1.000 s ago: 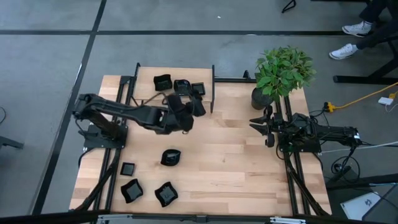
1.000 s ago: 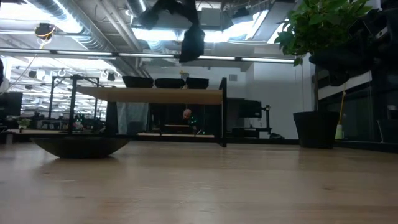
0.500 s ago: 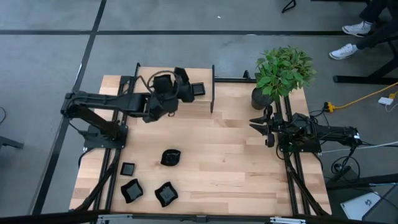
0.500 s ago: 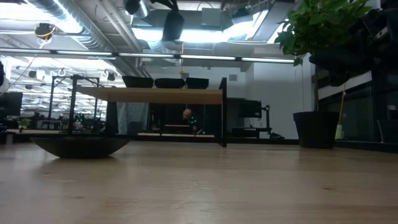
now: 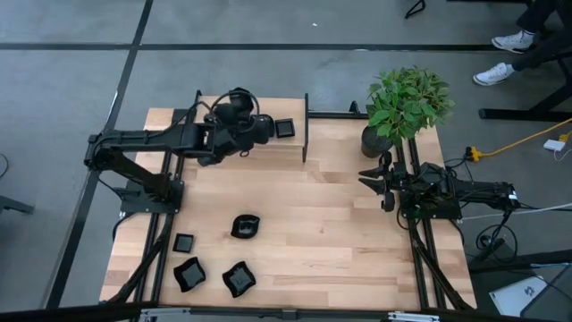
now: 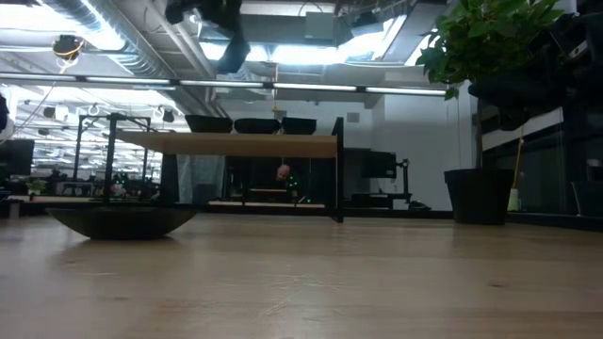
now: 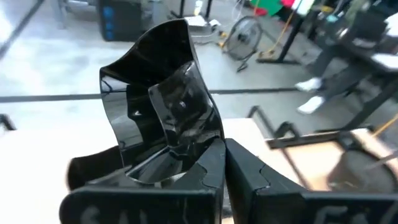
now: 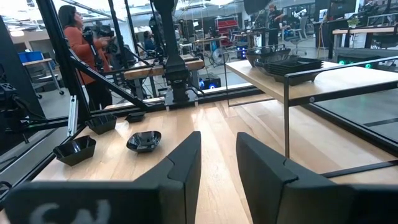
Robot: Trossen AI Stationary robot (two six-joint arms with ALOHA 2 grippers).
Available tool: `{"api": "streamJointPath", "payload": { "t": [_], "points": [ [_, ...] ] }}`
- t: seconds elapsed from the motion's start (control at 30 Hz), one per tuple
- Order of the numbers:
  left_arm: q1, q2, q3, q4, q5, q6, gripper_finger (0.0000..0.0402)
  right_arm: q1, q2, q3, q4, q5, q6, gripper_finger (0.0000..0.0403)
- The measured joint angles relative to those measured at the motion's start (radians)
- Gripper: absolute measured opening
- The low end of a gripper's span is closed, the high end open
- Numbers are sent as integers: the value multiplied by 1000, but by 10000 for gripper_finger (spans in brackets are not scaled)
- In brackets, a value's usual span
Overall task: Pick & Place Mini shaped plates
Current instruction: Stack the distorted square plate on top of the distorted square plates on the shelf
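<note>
- Mini shaped plates are in three places: one in the left end effector, some on a raised shelf, and some on the counter.
- The held plate (image 7: 165,118) is shiny black with a wavy edge. It stands tilted up on its side, pinched between the dark fingers (image 7: 208,171).
- The left end effector (image 5: 239,114) is closed tight on that plate. It is up high, over the raised shelf (image 5: 295,143) at the far side of the counter (image 5: 340,233).
- In the low view the left arm shows at the top, above the shelf.
- A square plate (image 5: 284,129) lies on the shelf, just beside the left end effector. The low view shows three dark plates (image 6: 250,124) in a row on the shelf.
- A bowl-like plate (image 5: 245,226) sits alone near the middle of the counter.
- Three more plates (image 5: 213,268) sit near the front left corner: a small square one, and two bigger ones close together.
- The right end effector (image 5: 374,177) rests at the right side of the counter, near the plant pot (image 5: 375,141). Its fingers (image 8: 186,165) are a little apart and hold nothing.
- A green leafy plant (image 5: 407,101) grows in the pot at the far right corner.
- A person (image 8: 78,43) in an orange top stands in the room past the counter.
</note>
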Motion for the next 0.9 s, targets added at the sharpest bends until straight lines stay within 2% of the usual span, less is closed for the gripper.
{"api": "streamJointPath", "payload": {
  "t": [0.1, 0.43, 0.6, 0.9],
  "points": [
    [18, 0, 0, -63, 28, 0, 2, 0, 0, 0, 0, 0, 0, 103],
    [108, 11, -1, -225, 245, 1, 3, 0, 0, 0, 0, 0, 0, 103],
    [151, 43, -1, -247, 284, 0, 3, 0, 0, 0, 0, 0, 0, 103],
    [196, 98, 0, -276, 296, -32, 4, 0, 0, 0, 0, 0, 0, 103]
  ]
}}
